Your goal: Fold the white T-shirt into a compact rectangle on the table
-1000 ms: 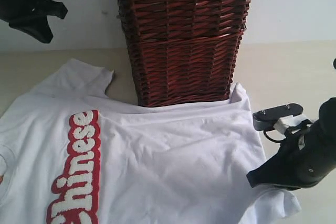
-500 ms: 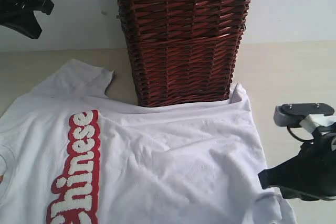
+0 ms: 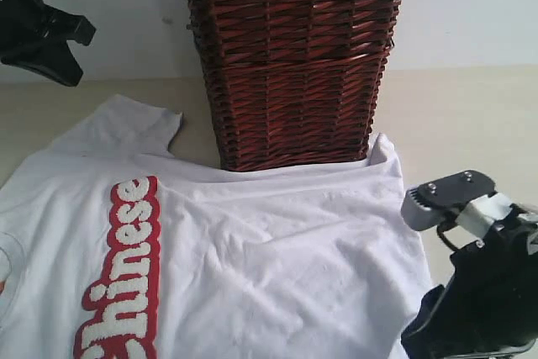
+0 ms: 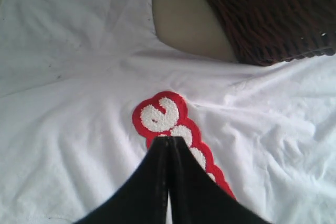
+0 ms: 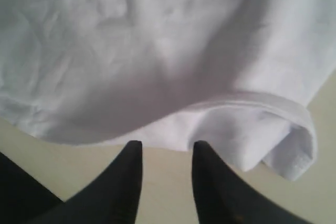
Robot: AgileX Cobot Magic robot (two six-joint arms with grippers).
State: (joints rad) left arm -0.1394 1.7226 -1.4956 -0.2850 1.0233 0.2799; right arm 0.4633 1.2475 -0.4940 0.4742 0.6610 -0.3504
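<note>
Hovering with the right gripper (image 5: 166, 144) spread just beside the limp, light white T-shirt (image 5: 157, 51), probably pinching best at its hemmed edge.

White T-shirt (image 3: 277, 266) runs off ext view's left + bottom edges, red lettering (image 3: 126, 266) cut w/ it; wicker basket (image 3: 294, 65) top cropped; left hand (image 4: 168, 140) partly past top-left corner

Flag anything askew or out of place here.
The T-shirt is wrinkled. One edge runs right up to the foot of the wicker basket, and its hem corner is curled over on the table.
</note>
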